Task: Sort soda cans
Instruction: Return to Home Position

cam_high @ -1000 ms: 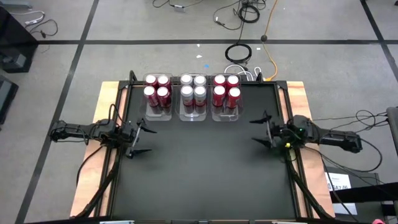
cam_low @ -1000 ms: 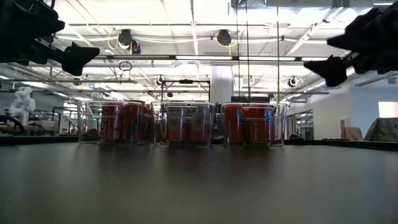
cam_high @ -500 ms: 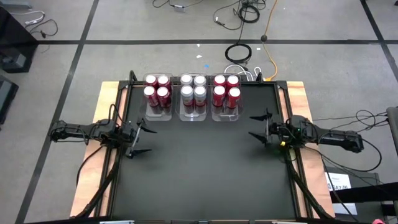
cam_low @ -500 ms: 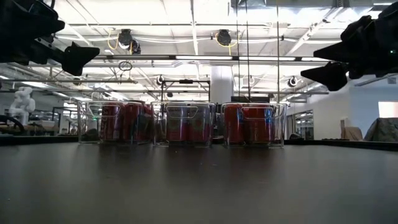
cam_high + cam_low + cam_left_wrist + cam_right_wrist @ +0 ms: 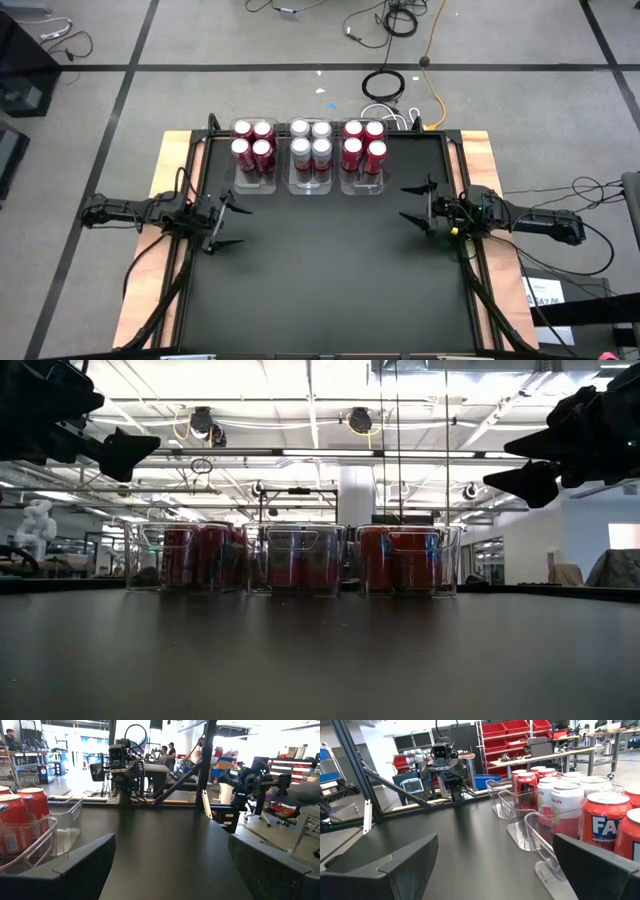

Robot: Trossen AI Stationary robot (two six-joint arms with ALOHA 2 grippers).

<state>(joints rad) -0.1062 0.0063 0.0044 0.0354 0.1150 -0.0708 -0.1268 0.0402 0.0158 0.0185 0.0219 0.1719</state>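
Three clear bins stood side by side in a row along the far edge of the tabletop (image 5: 320, 290). The left bin (image 5: 254, 182) held four red cans (image 5: 262, 149), the middle bin (image 5: 311, 184) held four silver cans (image 5: 300, 148), and the right bin (image 5: 364, 185) held the other four red cans (image 5: 352, 148). All twelve cans stood upright, two by two, packed toward each bin's far end. In the wrist views they rose above the bin walls.

The left gripper (image 5: 241, 226) hung just inside the tabletop's left edge, roughly midway between the far and near edges, and pointed toward the right edge. Its fingers were spread wide with nothing between them. It was near the left bin's near end but apart from it.

The right gripper (image 5: 403, 203) hung just inside the right edge and pointed toward the left edge. It too was released and empty, near the right bin's near end without touching it.

The low view showed both grippers raised off the tabletop, higher than the bins. The two were well apart.

In the left wrist view, people (image 5: 165, 754) stood in the room beyond the right edge.
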